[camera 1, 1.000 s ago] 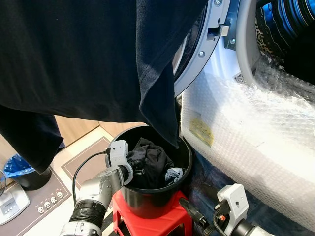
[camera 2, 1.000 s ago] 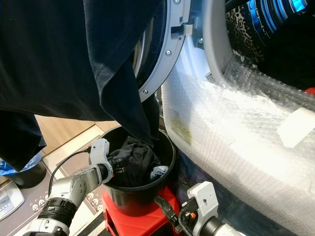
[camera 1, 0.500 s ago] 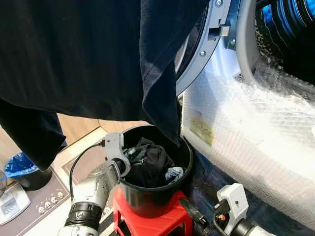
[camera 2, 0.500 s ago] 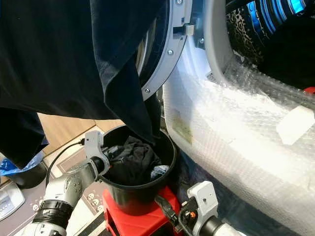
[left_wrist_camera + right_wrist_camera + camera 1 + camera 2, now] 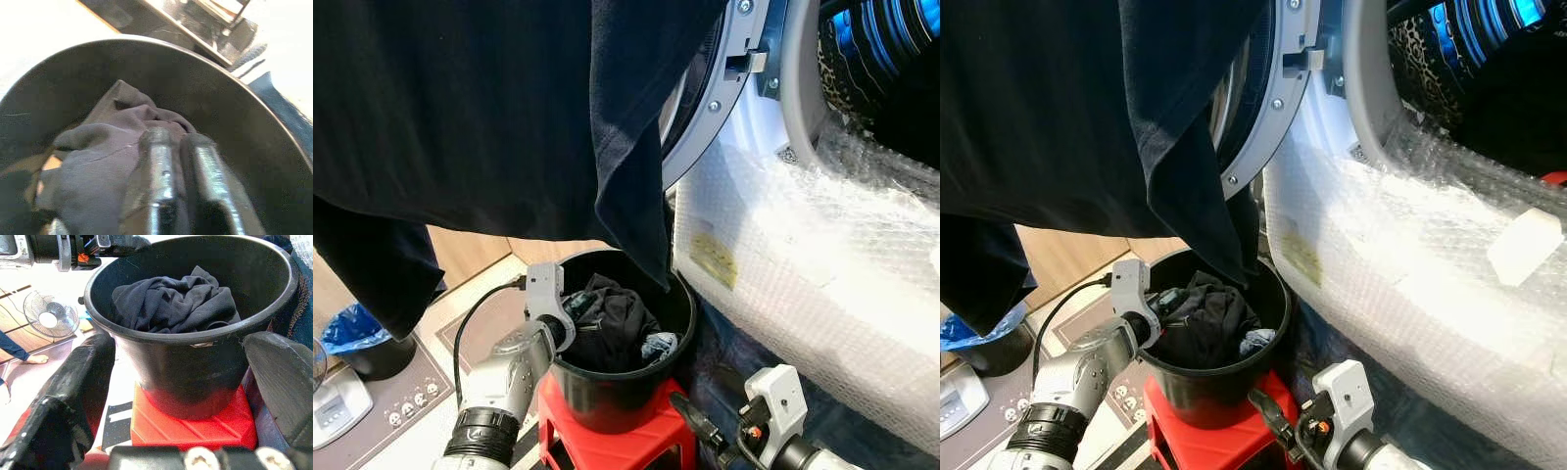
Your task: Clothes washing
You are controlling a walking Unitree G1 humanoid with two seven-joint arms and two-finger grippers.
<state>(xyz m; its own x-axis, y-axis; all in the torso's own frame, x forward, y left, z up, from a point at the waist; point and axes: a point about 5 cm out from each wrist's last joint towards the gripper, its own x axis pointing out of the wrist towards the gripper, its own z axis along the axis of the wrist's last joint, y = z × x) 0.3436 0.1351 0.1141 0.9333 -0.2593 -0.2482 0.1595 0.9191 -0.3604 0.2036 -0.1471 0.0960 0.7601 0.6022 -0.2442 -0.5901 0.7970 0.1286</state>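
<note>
Bubble wrap covers the front of the washing machine on the right, its round door swung open above a black bucket on a red stool. Dark clothes fill the bucket to near its rim. A large dark garment hangs across the upper left, its lower corner above the bucket. The left gripper reaches over the near rim, fingers pressed together on the dark clothes. The right gripper waits low beside the stool, fingers spread wide.
</note>
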